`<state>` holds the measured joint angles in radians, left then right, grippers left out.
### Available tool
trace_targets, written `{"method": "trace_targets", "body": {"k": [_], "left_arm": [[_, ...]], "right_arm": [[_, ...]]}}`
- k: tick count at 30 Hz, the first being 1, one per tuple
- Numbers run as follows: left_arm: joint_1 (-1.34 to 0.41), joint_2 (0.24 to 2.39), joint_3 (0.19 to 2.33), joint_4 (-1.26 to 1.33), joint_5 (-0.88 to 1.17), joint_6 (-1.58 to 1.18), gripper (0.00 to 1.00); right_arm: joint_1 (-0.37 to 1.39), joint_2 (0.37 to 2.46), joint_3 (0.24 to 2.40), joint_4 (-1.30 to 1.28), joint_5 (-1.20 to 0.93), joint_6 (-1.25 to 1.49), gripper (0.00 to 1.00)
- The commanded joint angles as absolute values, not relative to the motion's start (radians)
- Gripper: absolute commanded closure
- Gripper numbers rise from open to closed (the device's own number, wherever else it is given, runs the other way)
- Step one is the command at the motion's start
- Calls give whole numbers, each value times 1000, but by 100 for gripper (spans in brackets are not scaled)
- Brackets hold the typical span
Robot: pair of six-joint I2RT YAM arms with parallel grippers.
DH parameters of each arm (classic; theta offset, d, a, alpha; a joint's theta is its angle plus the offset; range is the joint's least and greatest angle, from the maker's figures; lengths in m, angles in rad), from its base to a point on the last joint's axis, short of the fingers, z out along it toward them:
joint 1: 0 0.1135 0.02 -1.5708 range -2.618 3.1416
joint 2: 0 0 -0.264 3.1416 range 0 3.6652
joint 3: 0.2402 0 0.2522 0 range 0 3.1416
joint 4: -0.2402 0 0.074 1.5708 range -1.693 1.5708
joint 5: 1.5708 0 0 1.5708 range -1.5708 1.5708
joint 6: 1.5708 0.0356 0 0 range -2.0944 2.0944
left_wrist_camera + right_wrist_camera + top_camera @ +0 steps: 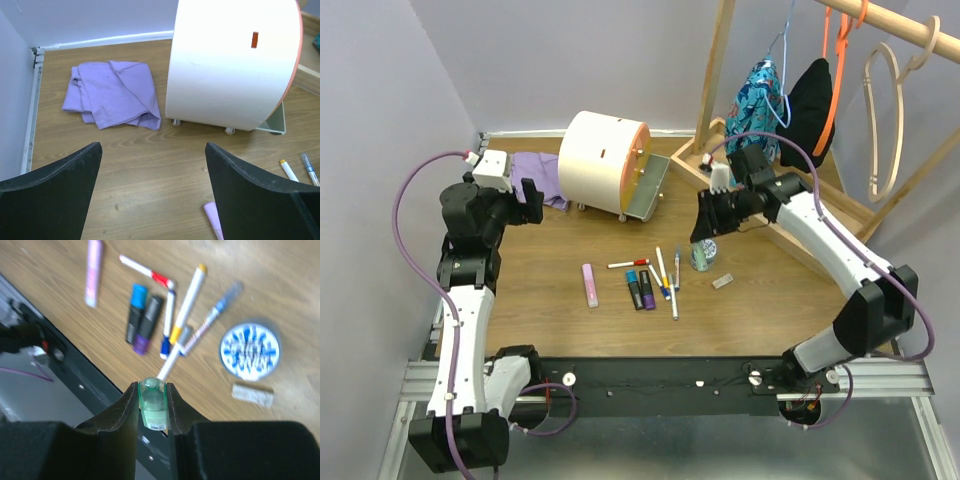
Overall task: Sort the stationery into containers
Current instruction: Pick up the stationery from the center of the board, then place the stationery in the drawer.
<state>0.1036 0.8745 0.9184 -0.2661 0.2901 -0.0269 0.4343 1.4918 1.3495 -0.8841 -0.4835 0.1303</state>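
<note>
My right gripper (152,386) is shut on the little green tube (153,410) and holds it above the table, over the pens; in the top view this gripper (704,238) hangs right of the pile. Below lie several white pens (187,302), the blue and purple markers (142,315), the pink bar (93,272) and the round tin (250,351). The cream chest (600,160) stands at the back with its lowest drawer (648,190) pulled open. My left gripper (152,190) is open and empty, left of the chest (230,65), with the pink bar's tip (212,217) by its right finger.
A purple cloth (112,92) lies left of the chest near the back wall. A small grey piece (252,394) lies by the tin. A wooden clothes rack (790,110) with hangers and garments fills the back right. The black rail (650,380) runs along the near edge.
</note>
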Motion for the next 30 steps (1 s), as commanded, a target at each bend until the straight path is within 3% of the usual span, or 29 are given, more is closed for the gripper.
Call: {"method": "trace_targets", "body": {"k": [1, 7, 11, 21, 30], "left_arm": [[110, 893, 977, -252, 348, -41, 7], [112, 896, 1009, -279, 397, -41, 7], [124, 891, 1002, -282, 420, -52, 7], [169, 884, 1000, -311, 434, -51, 7], [181, 897, 994, -311, 437, -54, 7]], "right_arm": [[437, 1665, 1531, -746, -589, 238, 85], [428, 1951, 1950, -701, -604, 304, 85], [429, 2092, 2103, -669, -607, 340, 85], [422, 2267, 2255, -581, -623, 426, 85], [414, 2306, 2232, -587, -594, 433, 85]]}}
